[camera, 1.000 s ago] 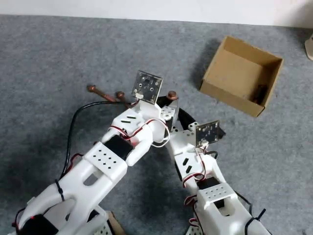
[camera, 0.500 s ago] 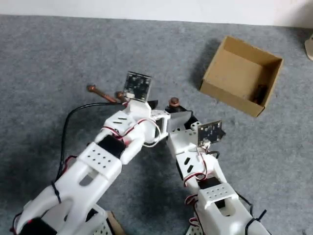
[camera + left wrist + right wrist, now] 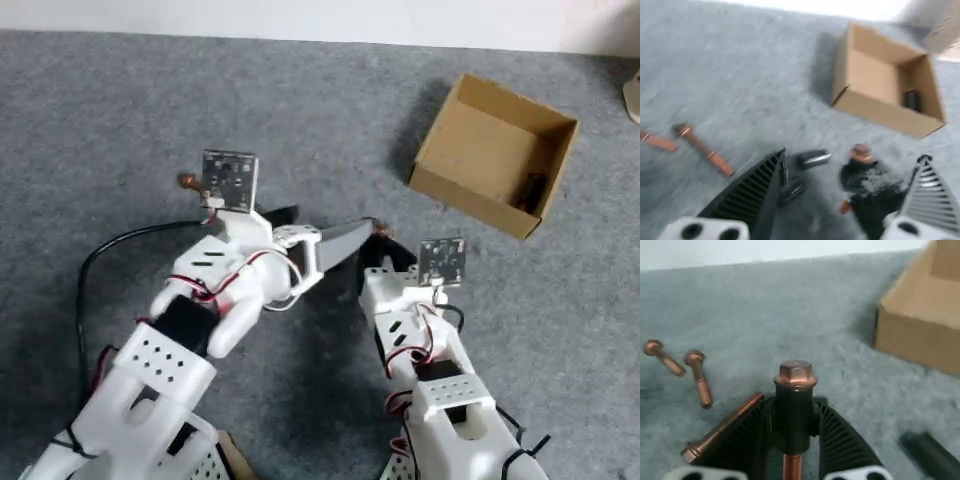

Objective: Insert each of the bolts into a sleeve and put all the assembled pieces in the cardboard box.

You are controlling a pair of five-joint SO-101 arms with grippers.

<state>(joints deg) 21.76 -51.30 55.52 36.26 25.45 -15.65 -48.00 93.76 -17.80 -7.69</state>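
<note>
Our right claw is pinched on the black sleeve with its copper bolt, stiff, probably slick, so we'd hold mid-sleeve; left claw gapes empty.

The grey, carpet-textured worktop is carrying the open cardboard box, which is sitting toward its far right side. Loose copper-coloured bolts are lying on the worktop well apart from the box, and black sleeves are lying on their sides between them and the box.
</note>
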